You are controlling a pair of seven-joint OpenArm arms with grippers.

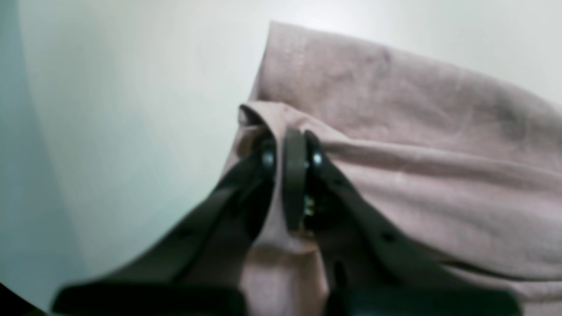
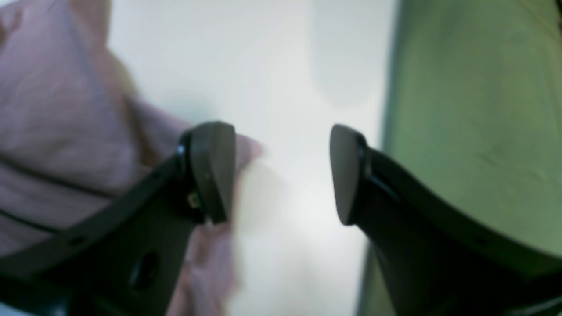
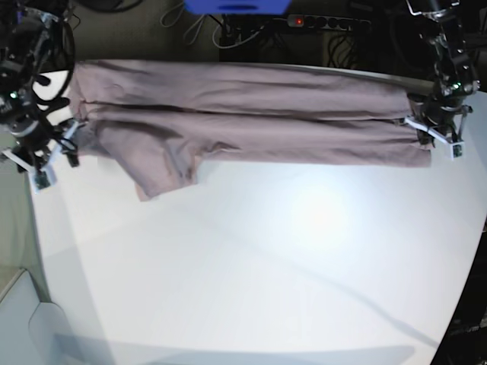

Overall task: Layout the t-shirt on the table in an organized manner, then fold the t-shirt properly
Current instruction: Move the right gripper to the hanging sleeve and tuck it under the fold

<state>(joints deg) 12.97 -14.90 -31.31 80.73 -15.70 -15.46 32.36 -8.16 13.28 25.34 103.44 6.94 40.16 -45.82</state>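
Across the table [image 3: 251,266], t-shirt [image 3: 251,114] stretches sideways (seemingly), left hand [image 1: 292,151] pinching it, right hand [image 2: 281,173] agape.

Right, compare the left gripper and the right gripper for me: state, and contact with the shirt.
The left gripper has its jaws closed, pinching a fold of the t-shirt; the right gripper has its jaws wide apart with bare table between them. The left grips at the shirt's edge; the right sits just beside the cloth, holding nothing. Both are dark and sit at opposite ends of the shirt.
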